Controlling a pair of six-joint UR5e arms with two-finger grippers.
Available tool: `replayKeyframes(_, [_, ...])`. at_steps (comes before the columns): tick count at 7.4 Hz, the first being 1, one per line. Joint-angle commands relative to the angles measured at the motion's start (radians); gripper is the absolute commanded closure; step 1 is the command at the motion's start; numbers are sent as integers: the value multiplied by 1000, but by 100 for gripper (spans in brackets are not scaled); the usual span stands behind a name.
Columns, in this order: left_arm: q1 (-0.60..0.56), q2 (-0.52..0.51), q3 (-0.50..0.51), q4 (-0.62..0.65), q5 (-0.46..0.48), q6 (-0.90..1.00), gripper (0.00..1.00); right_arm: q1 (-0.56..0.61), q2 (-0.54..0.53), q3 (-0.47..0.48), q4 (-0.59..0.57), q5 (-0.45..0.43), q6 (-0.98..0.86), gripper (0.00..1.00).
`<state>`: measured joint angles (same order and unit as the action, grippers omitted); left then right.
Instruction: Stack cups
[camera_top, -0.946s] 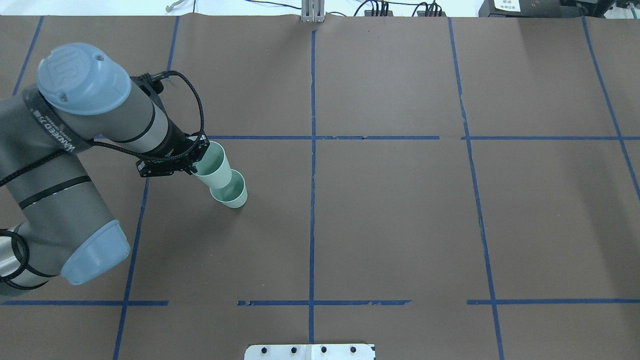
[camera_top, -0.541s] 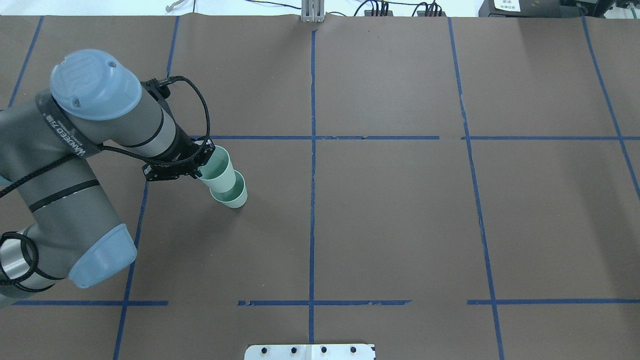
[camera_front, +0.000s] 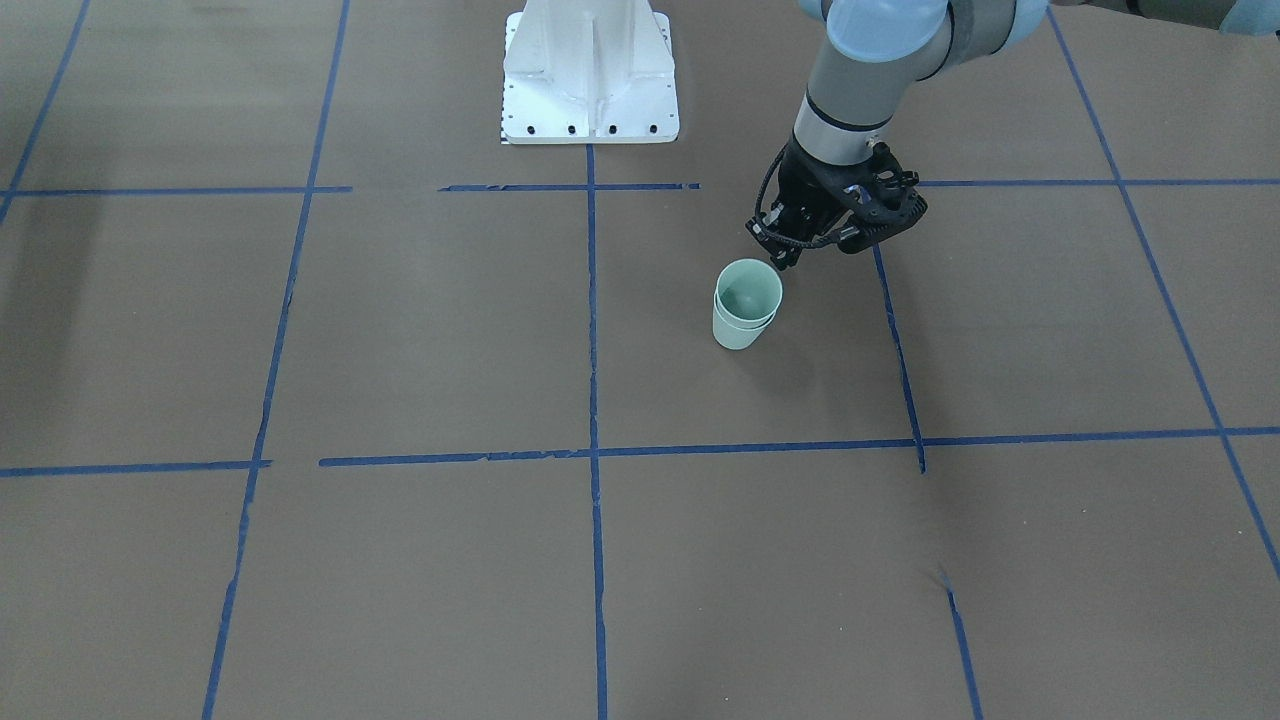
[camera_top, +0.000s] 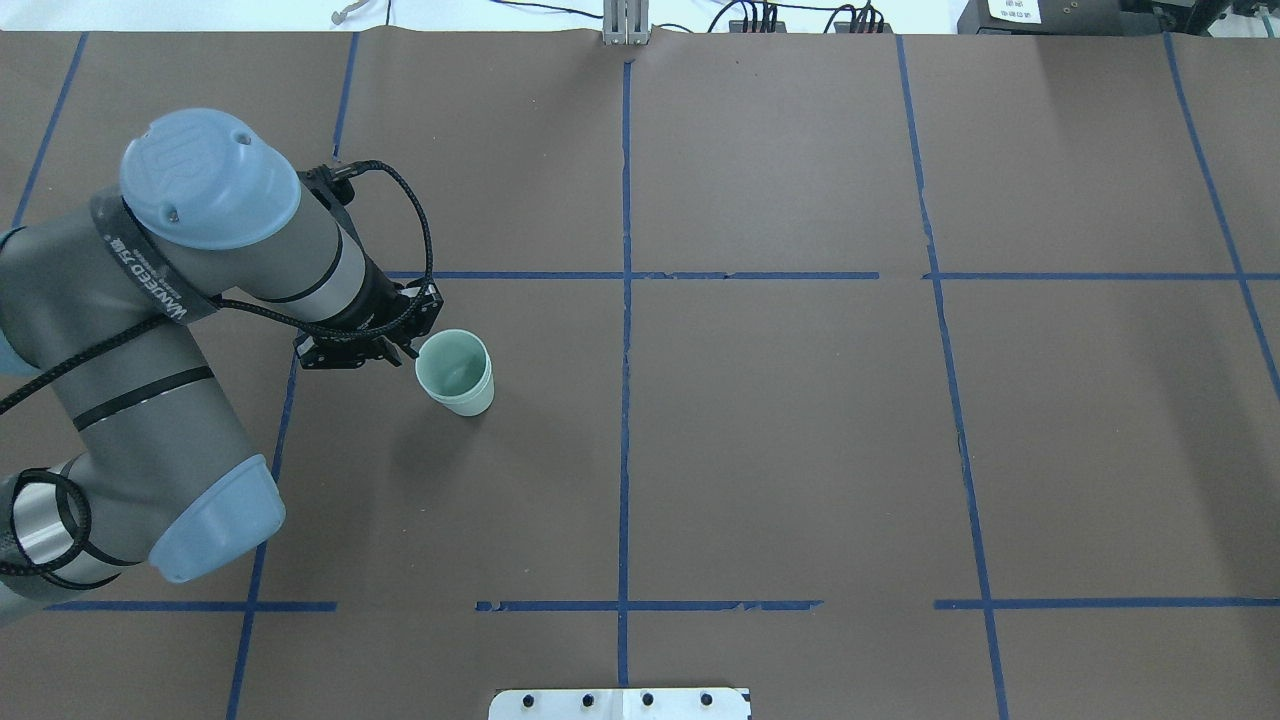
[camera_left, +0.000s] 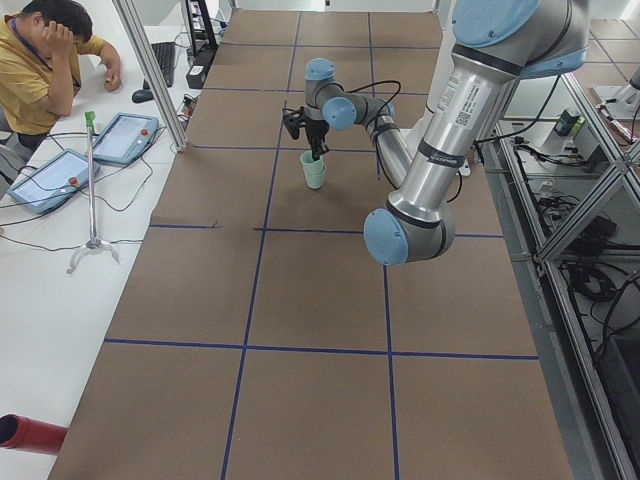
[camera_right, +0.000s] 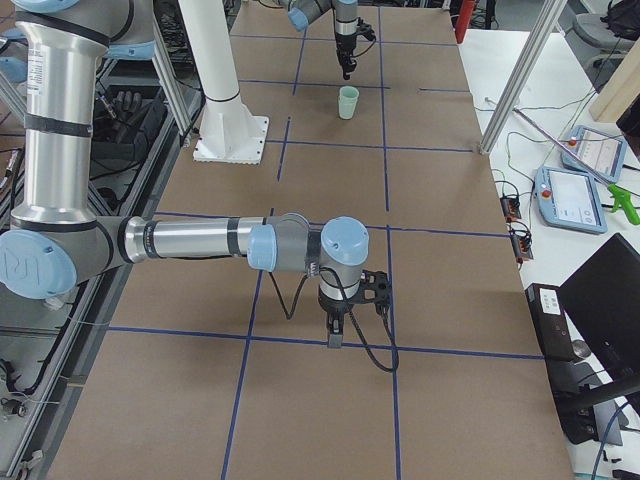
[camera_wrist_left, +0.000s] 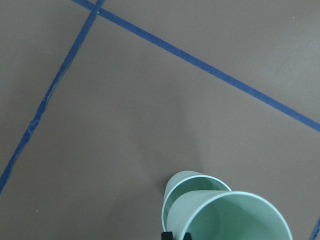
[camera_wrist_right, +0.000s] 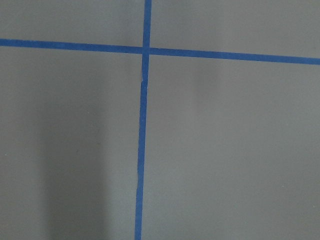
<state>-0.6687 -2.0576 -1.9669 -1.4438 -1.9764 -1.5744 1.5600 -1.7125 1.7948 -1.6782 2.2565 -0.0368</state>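
Two pale mint-green cups stand nested on the brown table, left of centre. The upper cup (camera_top: 453, 362) sits inside the lower cup (camera_top: 472, 402). The front-facing view shows the same pair, upper (camera_front: 748, 288) and lower (camera_front: 737, 335). My left gripper (camera_top: 410, 352) reaches down to the upper cup's rim on the side nearest the arm and is opening to let go of it. In the left wrist view the upper cup (camera_wrist_left: 230, 220) fills the bottom, with the lower cup's rim (camera_wrist_left: 181, 184) behind it. My right gripper (camera_right: 333, 342) hangs low over the table far from the cups. I cannot tell whether it is open or shut.
Blue tape lines divide the brown table into squares. The white robot base plate (camera_front: 590, 80) is at the robot's edge. An operator (camera_left: 45, 60) sits with tablets beyond the far edge.
The left gripper has come down and toward the lower cup. The upper cup, held above it before, now sits inside it.
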Motion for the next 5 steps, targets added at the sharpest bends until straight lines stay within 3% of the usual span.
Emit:
replayKeyframes(1, [-2, -1, -7, -3, 5, -13, 0, 0, 1, 0, 0, 0, 0, 0])
replayKeyframes(3, [-20, 25, -41, -10, -2, 26, 0, -2, 1, 0, 0, 0, 0, 0])
replayKeyframes(4, [-44, 65, -58, -13, -9, 139, 0, -2, 1, 0, 0, 0, 0, 0])
replayKeyframes(5, [-114, 118, -64, -15, -83, 281, 0, 0, 1, 0, 0, 0, 0, 0])
